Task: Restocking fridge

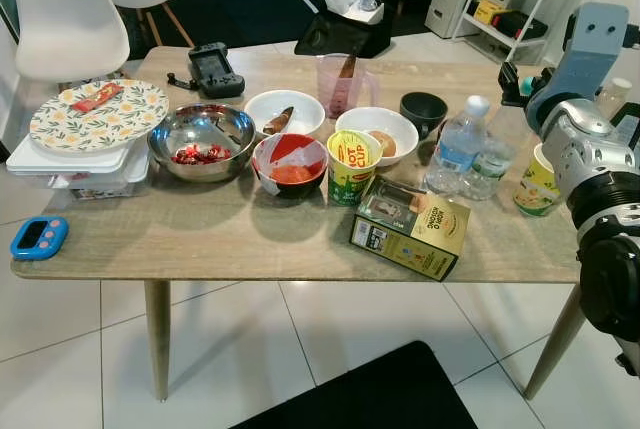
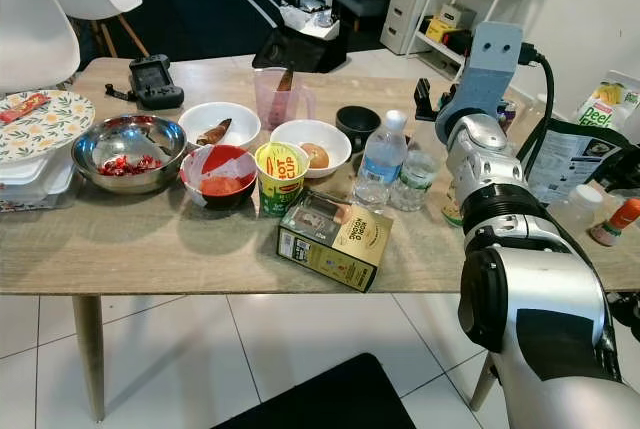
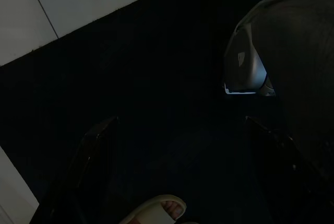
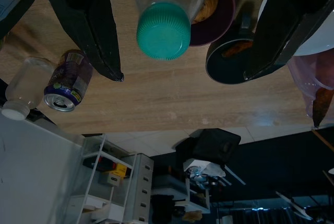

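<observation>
1. The right gripper (image 4: 182,41) has its two black fingers (image 4: 88,23) spread wide, one on each side of a green-capped bottle (image 4: 163,28); neither finger touches it.
2. That bottle (image 2: 414,179) stands on the table (image 1: 230,234), toward its right end, just right of a taller white-capped water bottle (image 2: 383,159).
3. Past the fingers, the right wrist view shows a purple can (image 4: 68,80) and a clear jar (image 4: 21,91) with a white lid on the wood, and a dark bowl (image 4: 232,59).
4. The right arm (image 2: 510,249) reaches in from the near right, its wrist raised over the right end of the table.
5. Near the table's front edge a box (image 1: 412,227) lies on its side; a yellow-green cup (image 1: 353,164) stands just left of it.
6. Left of the cup stand a red bowl (image 1: 290,164), a steel bowl (image 1: 202,139) holding something red, and a flowered plate (image 1: 100,114) on a stack of white containers.
7. Farther back are two white bowls (image 1: 285,111), a pink measuring jug (image 1: 343,84) and a black controller (image 1: 214,69).
8. A blue timer (image 1: 38,237) lies at the near left corner.
9. The left gripper (image 3: 182,182) hangs over a dark mat, fingers spread; the view is very dark, and the pale thing at its edge is perhaps a slipper (image 3: 156,211).
</observation>
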You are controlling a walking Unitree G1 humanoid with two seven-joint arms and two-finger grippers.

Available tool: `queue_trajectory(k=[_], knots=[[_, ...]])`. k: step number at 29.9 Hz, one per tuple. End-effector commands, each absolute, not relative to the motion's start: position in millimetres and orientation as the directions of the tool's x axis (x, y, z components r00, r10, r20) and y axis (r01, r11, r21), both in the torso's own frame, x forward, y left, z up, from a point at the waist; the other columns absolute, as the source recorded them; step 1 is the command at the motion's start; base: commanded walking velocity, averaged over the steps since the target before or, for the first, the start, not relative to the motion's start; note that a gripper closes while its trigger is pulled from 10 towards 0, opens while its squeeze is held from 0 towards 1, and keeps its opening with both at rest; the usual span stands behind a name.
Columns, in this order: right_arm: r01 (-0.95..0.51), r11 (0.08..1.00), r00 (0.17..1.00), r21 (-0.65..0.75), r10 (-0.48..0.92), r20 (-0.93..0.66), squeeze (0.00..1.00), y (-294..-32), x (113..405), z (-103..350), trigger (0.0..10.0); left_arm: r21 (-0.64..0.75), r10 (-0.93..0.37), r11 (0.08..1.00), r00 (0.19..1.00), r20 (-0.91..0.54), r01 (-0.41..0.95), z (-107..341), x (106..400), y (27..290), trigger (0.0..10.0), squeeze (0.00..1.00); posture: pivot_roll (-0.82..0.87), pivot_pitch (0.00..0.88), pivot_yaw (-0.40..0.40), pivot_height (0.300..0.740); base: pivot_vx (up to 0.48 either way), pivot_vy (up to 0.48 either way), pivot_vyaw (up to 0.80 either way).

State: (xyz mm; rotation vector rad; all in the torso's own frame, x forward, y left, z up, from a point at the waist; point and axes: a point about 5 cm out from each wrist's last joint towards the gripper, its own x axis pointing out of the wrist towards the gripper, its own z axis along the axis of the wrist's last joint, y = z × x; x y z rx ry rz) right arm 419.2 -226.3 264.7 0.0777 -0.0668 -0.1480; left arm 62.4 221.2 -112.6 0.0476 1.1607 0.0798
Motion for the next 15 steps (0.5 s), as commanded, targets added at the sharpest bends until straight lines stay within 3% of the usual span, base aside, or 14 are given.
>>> queue_trajectory(k=[1,15], knots=[[0.166,0.983,0.984,0.081,-0.171,0.054,0.00,-231.2,418.6,266.0,10.0,-0.002,0.002,1.000,0.310,-0.951,-0.010,-121.2,36.9,193.5,10.0,0.00,0.05,0.099,-0.142,0.740,0.000,0.000,0.00],[0.202,0.974,0.978,0.107,-0.207,0.034,0.00,-231.7,418.4,261.0,10.0,0.012,0.007,1.000,0.310,-0.951,0.013,-119.8,28.6,202.6,10.0,0.00,0.06,0.148,-0.103,0.740,0.000,0.000,0.00]])
